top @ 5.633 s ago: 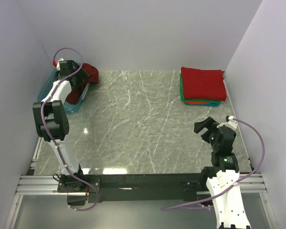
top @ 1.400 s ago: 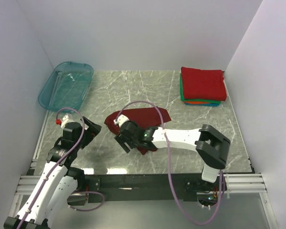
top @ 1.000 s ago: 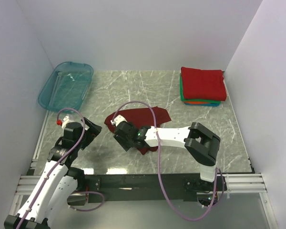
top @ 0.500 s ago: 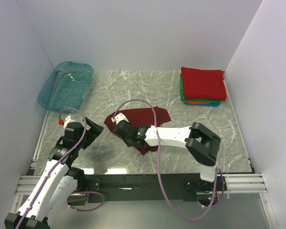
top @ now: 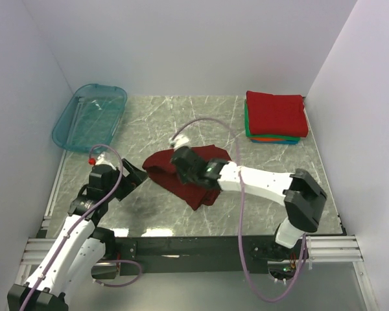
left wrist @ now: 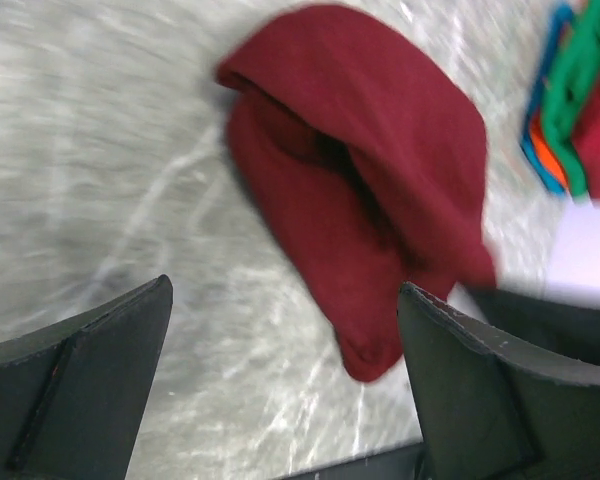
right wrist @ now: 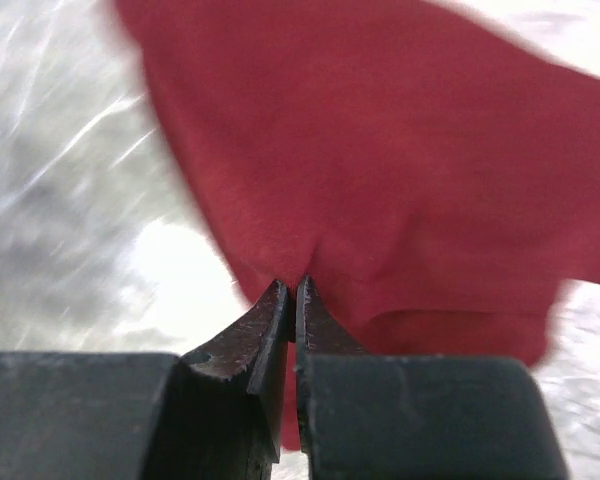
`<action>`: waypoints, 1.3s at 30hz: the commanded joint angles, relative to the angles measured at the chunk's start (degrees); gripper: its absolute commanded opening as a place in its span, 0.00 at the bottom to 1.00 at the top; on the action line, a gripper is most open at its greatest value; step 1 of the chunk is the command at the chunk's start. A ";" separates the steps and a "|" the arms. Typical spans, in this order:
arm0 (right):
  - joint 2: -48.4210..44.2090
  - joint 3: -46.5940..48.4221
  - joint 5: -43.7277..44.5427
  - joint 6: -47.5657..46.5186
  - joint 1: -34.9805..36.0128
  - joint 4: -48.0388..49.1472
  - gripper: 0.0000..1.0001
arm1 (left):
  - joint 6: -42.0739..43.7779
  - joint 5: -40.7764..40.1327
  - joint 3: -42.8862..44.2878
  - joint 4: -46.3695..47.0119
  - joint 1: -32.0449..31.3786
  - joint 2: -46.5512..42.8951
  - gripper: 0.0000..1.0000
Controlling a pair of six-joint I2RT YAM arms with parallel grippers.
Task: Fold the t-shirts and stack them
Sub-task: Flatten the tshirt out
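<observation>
T-shirts lie in two places on the grey marbled worktop (top: pixel 181 120): a loose maroon t-shirt (top: pixel 196 184) crumpled near the middle, a little toward the near edge, and a folded stack (top: pixel 275 115) in the far right corner. The stack has a bright red shirt on top, with thin green, orange and blue edges showing under it along its near side. The right arm reaches across from its base toward the left, and the right claw (top: pixel 181 161) sits at the middle of the maroon cloth. In the right wrist view its two fingertips (right wrist: pixel 280 305) are pressed together with almost no gap, and a small gathered crease of the maroon fabric runs into them, so it has the cloth pinched. The shirt spreads out beyond the tips, one flap doubled over another, partly blurred. The left claw (top: pixel 135 173) is just beside the shirt's left edge, apart from it. In the left wrist view its jaws stand wide apart with nothing between them but worktop and the near end of the shirt farther off. That view shows the maroon cloth humped up with a dark fold down its middle. A translucent teal tub (top: pixel 91 116) sits at the far left corner, well apart from both shirts.
</observation>
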 commanded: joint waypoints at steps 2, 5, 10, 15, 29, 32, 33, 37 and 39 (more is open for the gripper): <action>-7.97 -4.22 0.20 3.69 -8.59 -0.78 0.02 | 3.26 14.34 -2.97 9.71 -0.36 0.72 1.00; -11.94 -8.27 -4.98 6.06 -16.41 -0.34 0.02 | 2.74 16.84 -4.99 13.33 -4.21 2.57 0.99; -17.73 -13.71 -7.20 6.24 -22.39 0.81 0.02 | -0.50 10.60 -5.08 16.76 -16.87 6.61 1.00; -20.56 -17.50 -12.03 6.68 -23.98 3.35 0.02 | -3.59 9.46 -4.39 24.06 -26.81 15.39 0.98; -22.31 -22.07 -15.63 7.21 -26.01 4.76 0.02 | -3.33 -0.99 9.50 28.56 -40.44 39.47 0.81; -23.81 -23.48 -16.61 7.38 -26.71 5.99 0.02 | -2.54 -2.75 12.58 26.27 -40.88 42.81 0.79; -24.33 -23.92 -17.13 7.38 -26.89 6.17 0.02 | -2.02 -3.37 13.80 25.66 -40.97 43.52 0.78; -24.86 -24.36 -16.96 7.12 -27.68 5.99 0.02 | -1.40 -3.64 15.75 23.89 -41.76 46.25 0.74; -24.95 -24.53 -17.14 7.21 -28.12 5.91 0.02 | -1.40 -2.77 16.27 23.89 -41.85 47.92 0.68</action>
